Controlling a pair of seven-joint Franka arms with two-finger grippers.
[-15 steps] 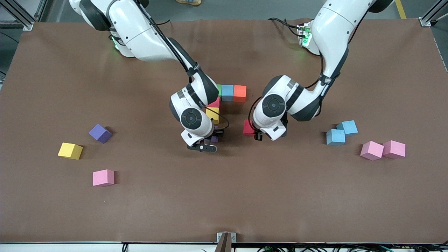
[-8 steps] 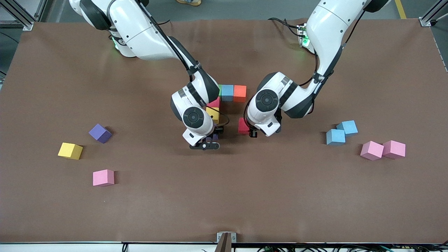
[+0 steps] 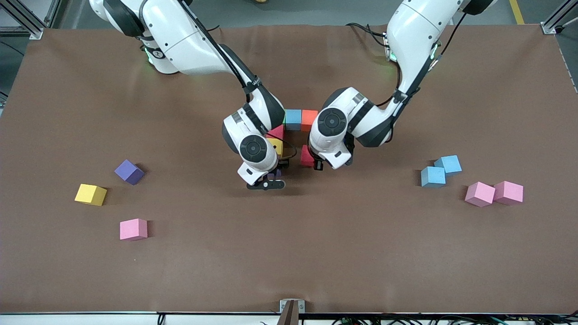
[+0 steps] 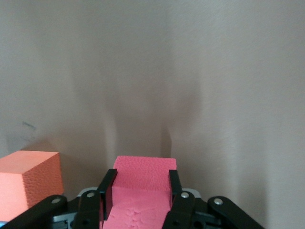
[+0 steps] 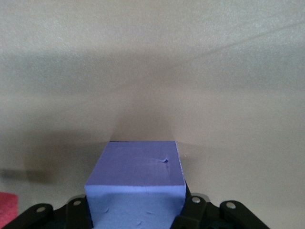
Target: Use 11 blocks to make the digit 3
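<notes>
Here your left gripper [image 4: 138, 198] clamps a red block [image 4: 143, 179] and your right gripper [image 5: 136, 210] a purple block [image 5: 136, 169], both low beside the unfinished digit 3 [image 3: 295, 119], ready to extend it.

In the middle of the surface [image 3: 289, 253] a short row [image 3: 301, 119] of blocks lies. From its end toward the right arm, a column [image 3: 276, 139] of two blocks comes nearer to the camera, touching it.

The left tool [image 4: 141, 188] grips one block [image 3: 306, 156] low over the surface, just beside the column, on the left arm's side. The right tool [image 5: 136, 210] grips another block [image 5: 136, 167] over the spot at the column's near end.

Toward the right arm's end three single blocks lie apart: first [image 3: 129, 172], second [image 3: 90, 194] and, nearest the camera, third [image 3: 133, 229]. Toward the left arm's end two touching pairs lie: inner pair [image 3: 440, 171] and, nearer the camera, outer pair [image 3: 494, 193].
</notes>
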